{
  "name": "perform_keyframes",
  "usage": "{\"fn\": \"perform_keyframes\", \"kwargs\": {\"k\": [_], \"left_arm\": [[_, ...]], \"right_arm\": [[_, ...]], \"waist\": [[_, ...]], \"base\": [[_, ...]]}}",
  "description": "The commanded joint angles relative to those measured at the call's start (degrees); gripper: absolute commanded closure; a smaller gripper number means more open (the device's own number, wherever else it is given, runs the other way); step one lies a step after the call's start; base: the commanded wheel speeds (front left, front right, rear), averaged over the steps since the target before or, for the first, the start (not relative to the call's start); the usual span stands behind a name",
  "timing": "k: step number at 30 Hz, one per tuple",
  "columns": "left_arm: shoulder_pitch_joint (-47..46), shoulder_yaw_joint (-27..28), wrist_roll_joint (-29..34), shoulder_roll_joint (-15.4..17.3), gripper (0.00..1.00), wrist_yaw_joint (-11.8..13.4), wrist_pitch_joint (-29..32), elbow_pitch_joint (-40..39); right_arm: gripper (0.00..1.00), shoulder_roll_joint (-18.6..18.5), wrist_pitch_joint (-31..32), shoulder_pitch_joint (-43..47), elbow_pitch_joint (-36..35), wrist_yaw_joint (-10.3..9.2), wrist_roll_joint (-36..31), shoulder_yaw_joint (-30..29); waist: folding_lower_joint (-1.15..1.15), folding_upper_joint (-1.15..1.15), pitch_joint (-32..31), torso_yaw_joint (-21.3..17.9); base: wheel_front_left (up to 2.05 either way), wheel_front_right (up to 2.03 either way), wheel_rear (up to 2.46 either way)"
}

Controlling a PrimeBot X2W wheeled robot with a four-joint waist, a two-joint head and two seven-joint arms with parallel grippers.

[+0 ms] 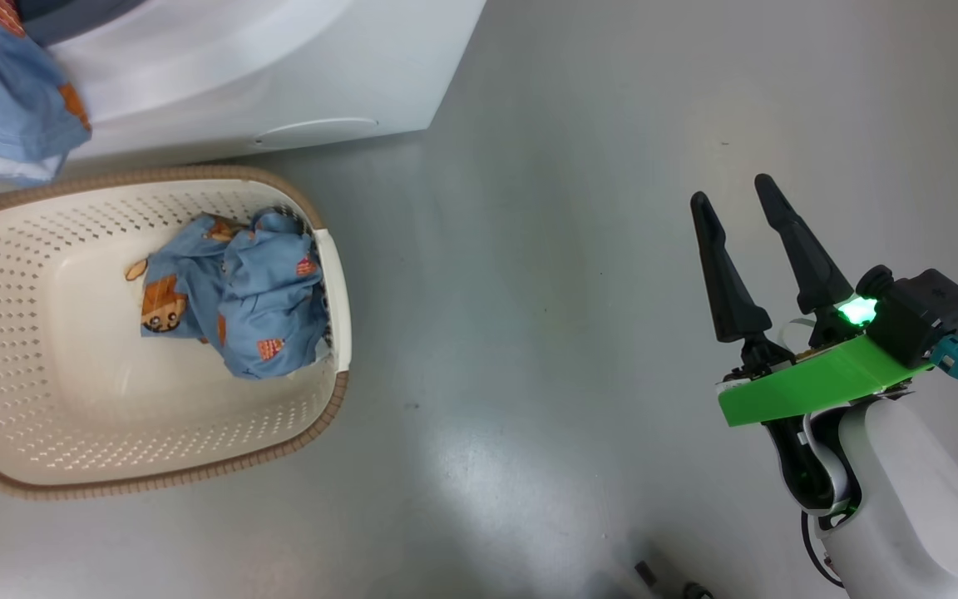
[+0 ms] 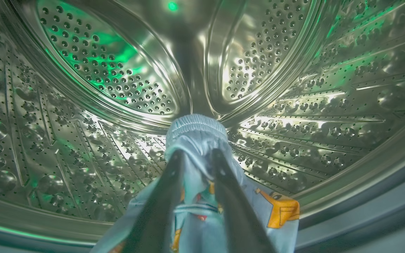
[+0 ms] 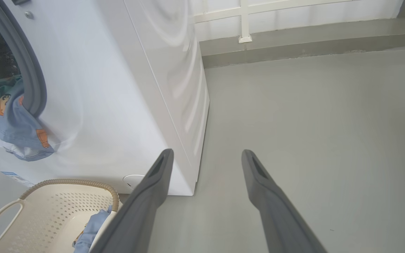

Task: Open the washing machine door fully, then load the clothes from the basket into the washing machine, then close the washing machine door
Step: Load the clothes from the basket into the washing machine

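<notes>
- The grey floor spreads out to the right of the washing machine, the white box at the upper left of the head view.
- Inside the washing machine, the perforated steel drum curves all around the left end effector.
- The basket stands on the floor just in front of the washing machine, below its opening.
- Of the clothes, one blue printed piece lies crumpled in the basket, at the end nearer the washing machine's front corner.
- A hanging cloth of the same print droops out over the grey seal and down the washing machine's white front.
- Within the drum, blue fabric with a ribbed cuff is bunched between and over the left end effector's fingers. They stand a narrow gap apart; whether they pinch it I cannot tell.
- The right end effector is spread wide and holds nothing, over the floor well to the right of the washing machine.
</notes>
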Motion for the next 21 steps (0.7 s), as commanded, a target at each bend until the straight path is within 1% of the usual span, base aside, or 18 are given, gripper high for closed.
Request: {"fn": "perform_keyframes", "kwargs": {"k": [1, 14, 18, 21], "left_arm": [[-1.10, -0.01, 0.12, 2.18, 0.00, -0.31, 0.13, -0.44], [0.55, 0.08, -2.05, 1.12, 0.00, -1.17, -1.89, 1.13], [2.90, 0.97, -3.36, 0.27, 0.00, -1.41, -2.49, -0.46], [5.92, 2.32, -4.16, -0.06, 0.00, -1.48, -2.56, -4.72]], "right_arm": [[0.00, -0.12, -0.47, 1.56, -1.04, 0.25, 0.27, 1.11], [0.00, -0.72, -0.47, 1.48, -0.58, 0.25, 0.31, 0.90], [0.00, -1.13, -0.47, 1.59, -0.55, 0.25, 0.27, 0.58], [0.00, -1.41, -0.47, 1.76, -0.53, 0.25, 0.22, 0.44]], "waist": [[0.00, 0.00, -0.19, 0.08], [0.00, 0.00, -1.93, 1.16], [0.00, 0.00, -3.28, 1.86], [0.00, 0.00, -4.25, 2.41]], "base": [[0.00, 0.00, 0.00], [0.00, 0.00, 0.00], [0.00, 0.00, 0.00], [0.00, 0.00, 0.00]]}}
